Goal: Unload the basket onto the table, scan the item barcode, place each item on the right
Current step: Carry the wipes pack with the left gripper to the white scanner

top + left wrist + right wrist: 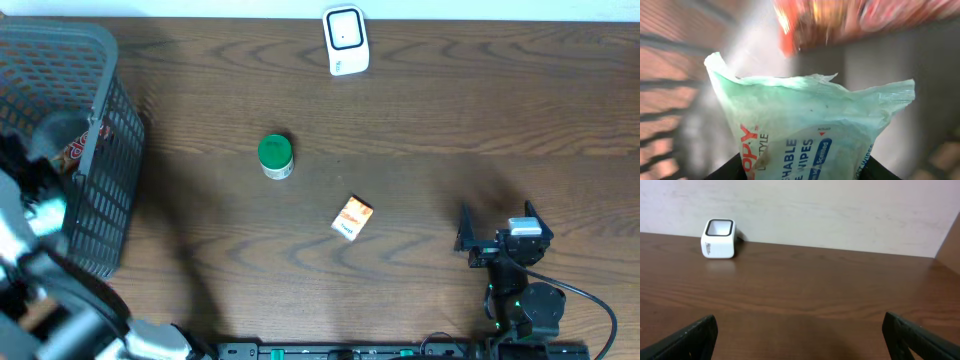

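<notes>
One pale-green soft plastic wipes packet [810,115], clamped in left pincer [805,172]; right pincer [800,335] open. Risk: slick film slipping free.

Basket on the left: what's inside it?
A green wipes pack, gripped by the left end effector, with a red packet behind it. The basket wall and camera blur hide anything else.

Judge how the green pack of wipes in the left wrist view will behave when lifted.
The wipes pack will probably flop: its thin film is wrinkled and its top edge sags unevenly. It likely feels soft and squashy, bulging above the left fingers. The glossy film may be slippery, so it could slide in the grip.
</notes>
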Controlling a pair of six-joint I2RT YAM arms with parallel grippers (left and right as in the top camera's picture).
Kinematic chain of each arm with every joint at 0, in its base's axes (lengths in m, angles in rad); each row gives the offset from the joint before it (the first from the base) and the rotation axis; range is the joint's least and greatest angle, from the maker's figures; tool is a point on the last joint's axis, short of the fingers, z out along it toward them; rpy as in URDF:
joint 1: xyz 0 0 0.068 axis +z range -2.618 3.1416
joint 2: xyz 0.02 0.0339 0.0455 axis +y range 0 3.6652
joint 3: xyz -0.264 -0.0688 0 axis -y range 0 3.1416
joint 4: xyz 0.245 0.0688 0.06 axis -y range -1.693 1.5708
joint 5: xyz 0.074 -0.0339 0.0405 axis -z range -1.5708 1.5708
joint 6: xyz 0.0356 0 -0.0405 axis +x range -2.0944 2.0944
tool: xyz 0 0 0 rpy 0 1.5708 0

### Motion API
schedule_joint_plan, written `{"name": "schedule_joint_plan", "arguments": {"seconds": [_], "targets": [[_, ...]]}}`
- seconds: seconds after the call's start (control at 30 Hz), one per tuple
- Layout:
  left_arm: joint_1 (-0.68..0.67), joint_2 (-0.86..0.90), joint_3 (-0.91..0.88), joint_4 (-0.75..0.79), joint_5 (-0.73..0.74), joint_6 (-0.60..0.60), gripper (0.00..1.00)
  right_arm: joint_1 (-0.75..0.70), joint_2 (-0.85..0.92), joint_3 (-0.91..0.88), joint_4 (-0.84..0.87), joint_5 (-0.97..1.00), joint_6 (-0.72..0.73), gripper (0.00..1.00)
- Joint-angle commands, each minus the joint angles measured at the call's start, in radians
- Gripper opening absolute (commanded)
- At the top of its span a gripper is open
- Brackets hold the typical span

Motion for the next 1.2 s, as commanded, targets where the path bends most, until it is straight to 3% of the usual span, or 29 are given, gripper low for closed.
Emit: {"name": "schedule_joint_plan", "arguments": {"seconds": [0.0,0.13,0.5,0.67,1.07,1.17], "targets": [[-0.003,-0.146,0.037,0.019,0.094,-0.034,0.50,0.007,-0.005,-0.002,-0.003,0.001,0.012,0.99],[-0.003,-0.297,0.037,0.081,0.345,-0.116,0.50,0.007,-0.005,-0.002,-0.003,0.001,0.012,0.99],[-0.040,-0.519,0.037,0.256,0.765,-0.367,0.50,0.007,-0.005,-0.002,-0.003,0.001,0.012,0.99],[-0.171,-0.543,0.037,0.272,0.817,-0.423,0.50,0.007,-0.005,-0.002,-0.003,0.002,0.012,0.99],[-0.676,-0.455,0.037,0.273,0.815,-0.423,0.50,0.007,-0.005,-0.002,-0.003,0.001,0.012,0.99],[-0.803,-0.392,0.037,0.273,0.753,-0.423,0.50,0.007,-0.005,-0.002,-0.003,0.002,0.012,0.99]]}}
